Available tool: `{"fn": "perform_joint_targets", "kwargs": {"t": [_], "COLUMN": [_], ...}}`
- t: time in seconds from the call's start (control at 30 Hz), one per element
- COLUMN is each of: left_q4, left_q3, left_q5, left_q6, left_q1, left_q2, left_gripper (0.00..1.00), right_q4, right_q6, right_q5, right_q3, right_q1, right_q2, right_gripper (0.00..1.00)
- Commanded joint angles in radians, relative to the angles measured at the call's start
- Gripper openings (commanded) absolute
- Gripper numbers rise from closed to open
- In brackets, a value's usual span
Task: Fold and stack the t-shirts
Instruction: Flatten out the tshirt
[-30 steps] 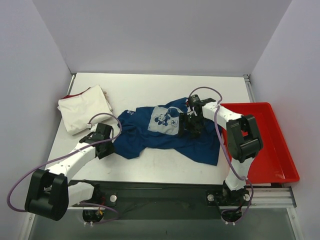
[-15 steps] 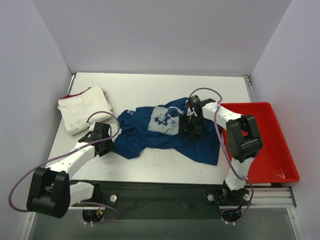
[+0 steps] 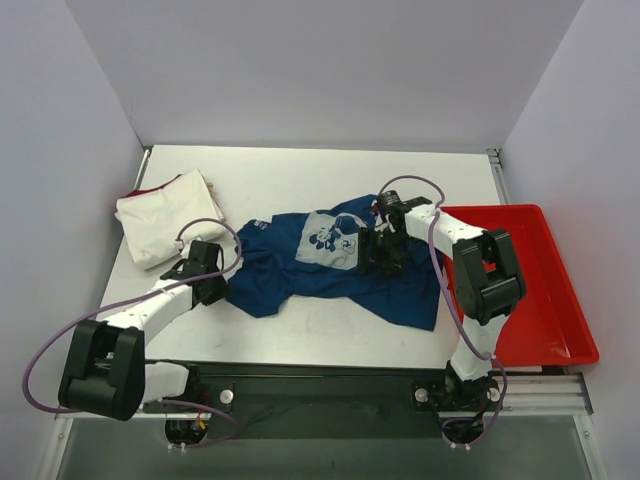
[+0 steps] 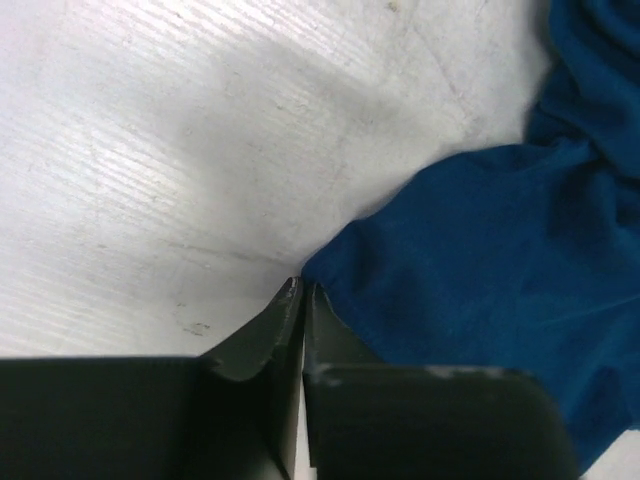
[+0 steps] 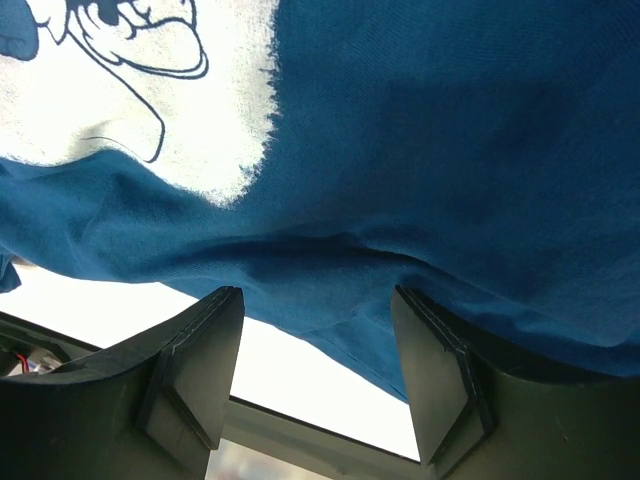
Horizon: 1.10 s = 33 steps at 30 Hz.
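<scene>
The dark teal-blue t-shirt [image 3: 300,275] lies crumpled mid-table, its white printed graphic [image 3: 330,240] facing up. The cream-white t-shirt [image 3: 170,215] with a red edge sits folded at the back left. My left gripper [image 3: 215,282] is low at the blue shirt's left edge. In the left wrist view its fingers [image 4: 301,288] are pressed together on the table, and the shirt's corner [image 4: 480,250] is pinched between their tips. My right gripper [image 3: 378,258] is over the shirt's right half. It is open [image 5: 315,295], with blue cloth [image 5: 450,150] and the graphic [image 5: 130,90] in front of it.
A red plastic tray [image 3: 560,300] stands at the right edge of the table, beside the right arm. The white table [image 3: 300,180] is enclosed by pale walls at the left, back and right. The arm bases and a rail run along the near edge.
My left gripper has shifted slightly left and back along the shirt's left edge. The right gripper and both shirts look unchanged.
</scene>
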Motion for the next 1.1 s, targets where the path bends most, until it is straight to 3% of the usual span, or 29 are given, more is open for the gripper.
{"fn": "perform_joint_targets", "kwargs": {"t": [0.0,0.17,0.33,0.57,0.93,1.07], "left_q4": [0.04,-0.011,-0.062,-0.119,-0.125,-0.131], "left_q3": [-0.025,0.047,0.151,0.184,0.21,0.222], "left_q5": [0.065,0.084,0.139,0.193,0.237,0.248], "left_q6": [0.008,0.022,0.051,0.086,0.092,0.103], "left_q1": [0.008,0.059,0.221,0.417,0.429,0.43], "left_q2": [0.037,-0.012,-0.13,-0.184,-0.158,-0.138], "left_gripper": [0.01,0.0,0.0,0.0,0.0,0.0], "right_q4": [-0.059,-0.1,-0.125,-0.146,-0.203,-0.206], "right_q6": [-0.016,-0.022,-0.019,0.019,0.071,0.125], "right_q5": [-0.003,0.036,0.121,0.187,0.167,0.204], "right_q3": [0.008,0.013,-0.087,-0.299,-0.513,-0.514], "right_q1": [-0.007,-0.007,-0.02,-0.02,0.022,0.109], "right_q2": [-0.026,-0.054,-0.173,-0.368,-0.6,-0.577], "right_gripper": [0.61,0.61,0.61,0.61,0.59,0.58]}}
